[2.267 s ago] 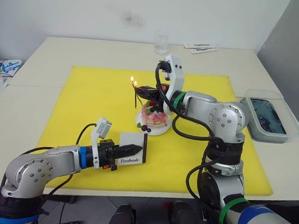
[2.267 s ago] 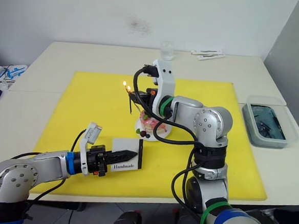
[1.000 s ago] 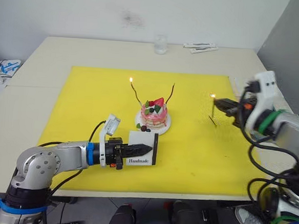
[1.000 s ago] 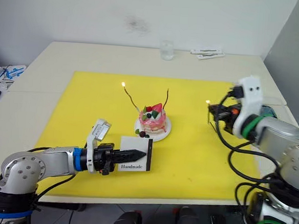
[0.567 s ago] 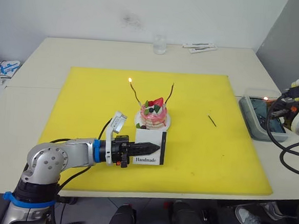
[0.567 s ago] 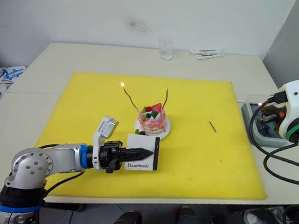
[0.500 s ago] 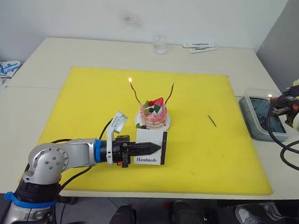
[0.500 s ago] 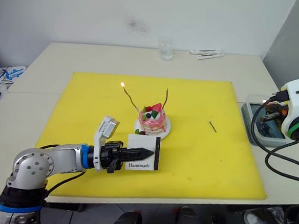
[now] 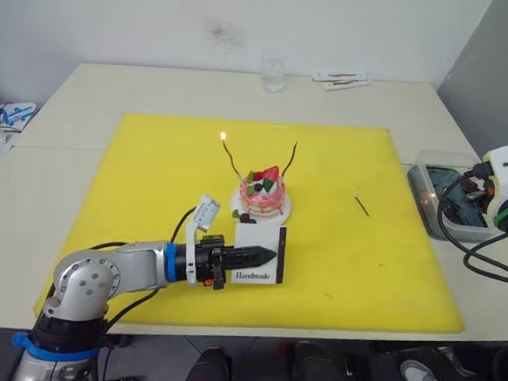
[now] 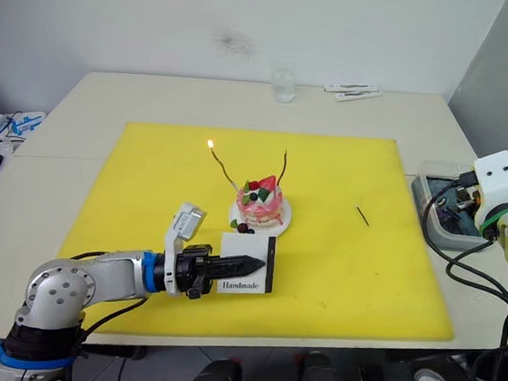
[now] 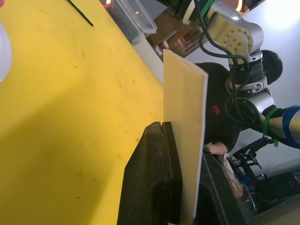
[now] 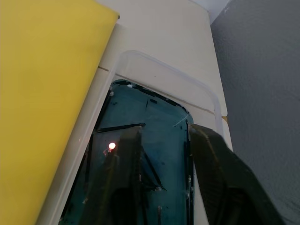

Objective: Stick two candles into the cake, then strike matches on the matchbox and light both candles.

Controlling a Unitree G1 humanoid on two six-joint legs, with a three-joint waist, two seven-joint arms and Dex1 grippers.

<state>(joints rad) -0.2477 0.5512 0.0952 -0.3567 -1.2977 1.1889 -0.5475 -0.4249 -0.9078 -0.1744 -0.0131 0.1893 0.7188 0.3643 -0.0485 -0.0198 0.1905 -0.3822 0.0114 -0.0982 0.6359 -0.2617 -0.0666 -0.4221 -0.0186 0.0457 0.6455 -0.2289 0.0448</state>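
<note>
Yellow mat (image 9: 151, 166) underlies matchbox (image 9: 259, 254), clenched upright in left tool (image 9: 258, 259) before cake (image 9: 262, 198).

Beige table (image 9: 86, 92) bears yellow mat (image 9: 151, 166), glass (image 9: 273, 73), tray (image 9: 423, 172).

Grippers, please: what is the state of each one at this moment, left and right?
Left gripper: closed on the matchbox, which it holds upright on edge.
Right gripper: open, holding nothing, over the clear tray of dark water.
</note>
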